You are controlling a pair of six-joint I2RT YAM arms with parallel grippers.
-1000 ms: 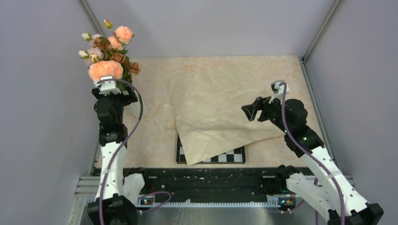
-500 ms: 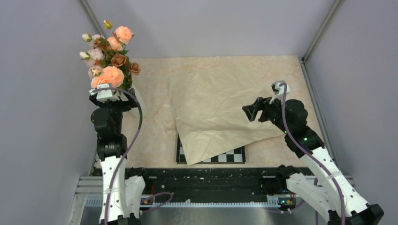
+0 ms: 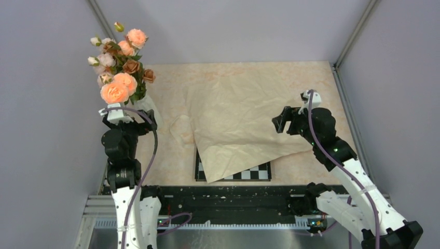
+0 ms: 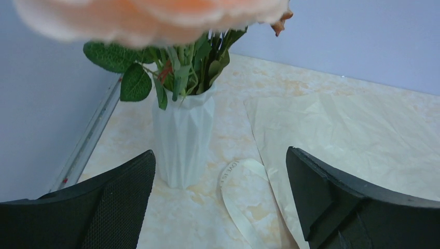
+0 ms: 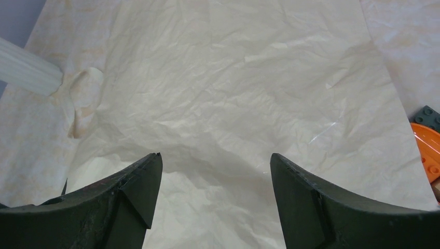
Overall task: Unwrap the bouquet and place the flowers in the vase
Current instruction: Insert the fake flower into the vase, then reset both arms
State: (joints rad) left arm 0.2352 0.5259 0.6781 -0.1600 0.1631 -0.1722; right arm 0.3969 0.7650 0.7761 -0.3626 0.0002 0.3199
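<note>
The flowers [image 3: 120, 62], peach and pink roses with green leaves, stand in the white ribbed vase [image 4: 184, 137] at the table's far left. The vase [image 3: 147, 102] is partly hidden behind my left wrist in the top view. My left gripper [image 4: 219, 153] is open and empty, just in front of the vase and apart from it. The bouquet's beige wrapping paper [image 3: 238, 116] lies unfolded flat in the middle. A cream ribbon [image 4: 243, 194] lies beside the vase. My right gripper [image 5: 215, 155] hovers open over the paper [image 5: 233, 88], holding nothing.
A checkerboard [image 3: 251, 173] pokes out from under the paper's near edge. Grey walls close in the left, right and back sides. An orange and dark object [image 5: 428, 153] shows at the right wrist view's edge.
My left arm has drawn back toward the near edge, away from the flowers, uncovering the lowest bloom. The right gripper has shifted slightly right and opened a little wider.
</note>
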